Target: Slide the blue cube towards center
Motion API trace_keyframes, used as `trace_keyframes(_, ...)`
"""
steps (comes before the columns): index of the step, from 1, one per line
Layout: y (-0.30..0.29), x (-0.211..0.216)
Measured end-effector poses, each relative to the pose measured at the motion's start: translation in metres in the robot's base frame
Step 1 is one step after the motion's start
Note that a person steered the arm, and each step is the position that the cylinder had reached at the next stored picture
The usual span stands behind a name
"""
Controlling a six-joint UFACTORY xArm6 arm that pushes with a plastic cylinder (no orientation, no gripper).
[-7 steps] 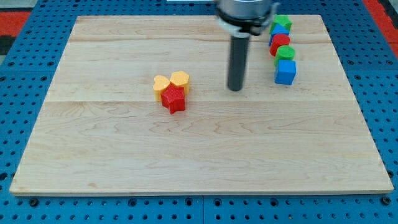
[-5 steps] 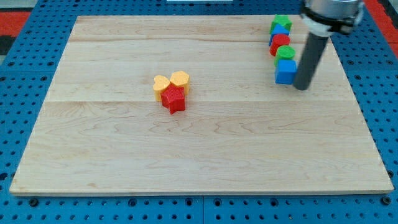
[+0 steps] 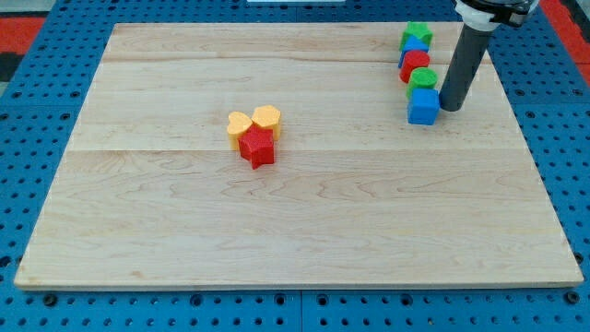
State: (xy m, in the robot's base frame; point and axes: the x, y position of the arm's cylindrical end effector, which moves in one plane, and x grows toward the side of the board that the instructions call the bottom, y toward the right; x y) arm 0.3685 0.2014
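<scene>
Where board meets the view's right: my tip [image 3: 451, 108], no jaws, beside blue cube [image 3: 423, 107]. Column above: two green blocks [image 3: 417, 34] [image 3: 423, 77], one blue [image 3: 414, 45], one red [image 3: 414, 63]. Centre: one yellow heart, one yellow hexagon, one red star [image 3: 258, 148].

Near the board's [image 3: 304, 231] top-right corner, five blocks run in a line; the cube [image 3: 423, 107] ends it at the bottom. The tip [image 3: 451, 108] stands just right of the cube. Three blocks [image 3: 253, 134] huddle touching left of centre.
</scene>
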Motion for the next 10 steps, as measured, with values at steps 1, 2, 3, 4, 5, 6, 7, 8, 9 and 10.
trace_keyframes(1,-0.003,0.000)
trace_keyframes(2,-0.008,0.001)
trace_keyframes(3,-0.025,0.003)
trace_keyframes(4,-0.042,0.004)
trace_keyframes(5,-0.065,0.004)
trace_keyframes(6,-0.064,0.024)
trace_keyframes(7,-0.087,0.019)
trace_keyframes(8,-0.146,0.008)
trace_keyframes(9,-0.166,0.000)
trace_keyframes(10,-0.163,-0.024)
